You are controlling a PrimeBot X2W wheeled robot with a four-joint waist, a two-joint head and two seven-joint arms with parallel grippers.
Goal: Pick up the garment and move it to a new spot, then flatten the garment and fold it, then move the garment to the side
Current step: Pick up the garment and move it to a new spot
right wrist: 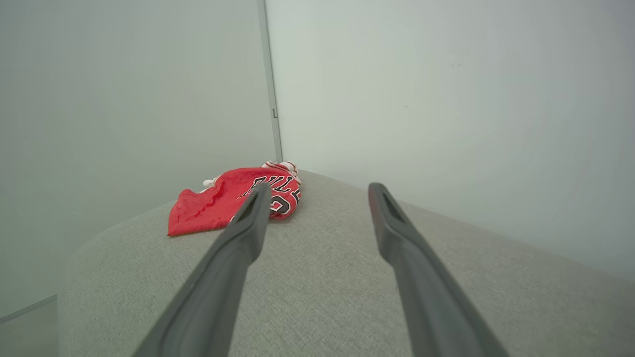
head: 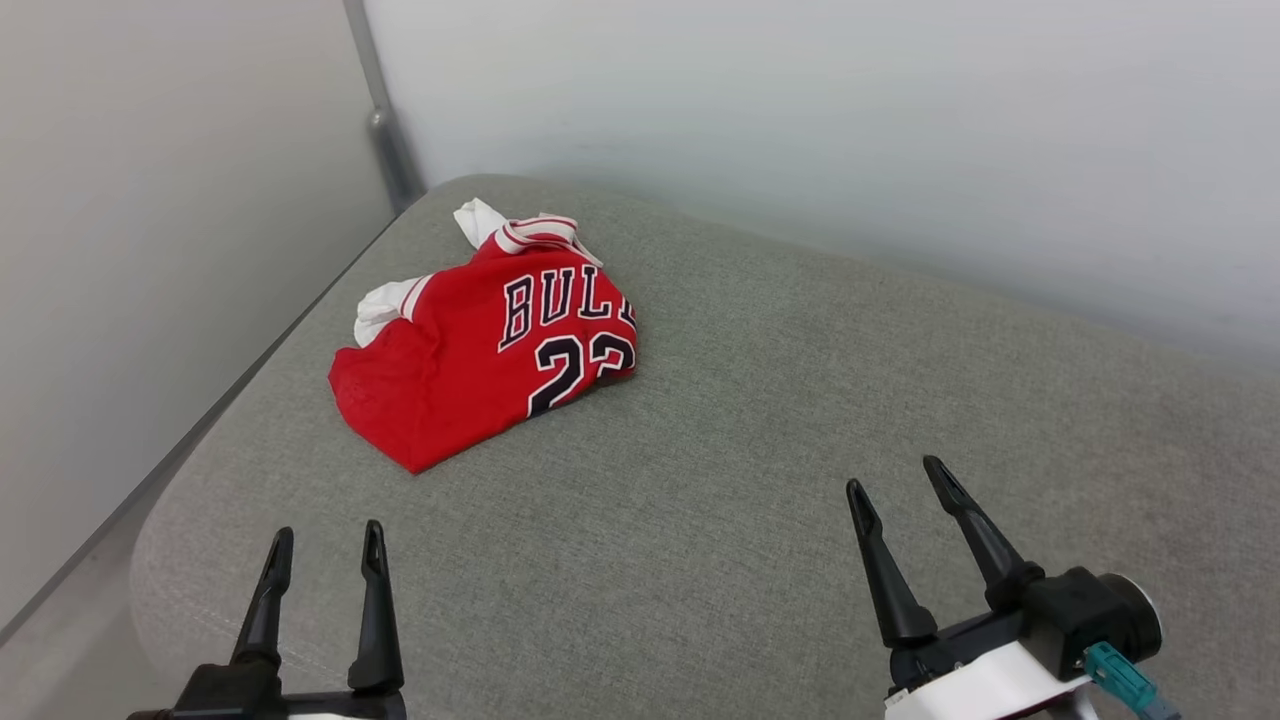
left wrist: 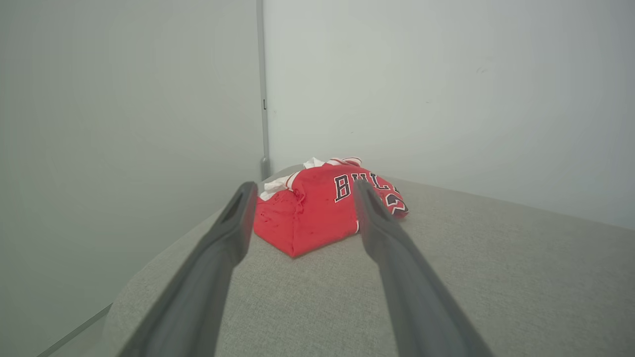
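Observation:
The garment [head: 470, 345] is a red jersey-style shirt with white sleeves and black "BULL" lettering and numbers, lying bunched at the far left corner of the grey cushioned surface [head: 760, 420]. In the left wrist view the garment [left wrist: 317, 210] lies straight ahead beyond the fingers. In the right wrist view the garment [right wrist: 225, 201] sits ahead to the left. My left gripper [head: 325, 540] is open at the near left, well short of the shirt. My right gripper [head: 895, 475] is open at the near right, far from it. Both hold nothing.
Pale walls close in behind and on the left, meeting at a corner post [head: 385, 130] just beyond the shirt. The surface's rounded left edge [head: 190, 470] drops off beside my left gripper. Bare grey fabric stretches across the middle and right.

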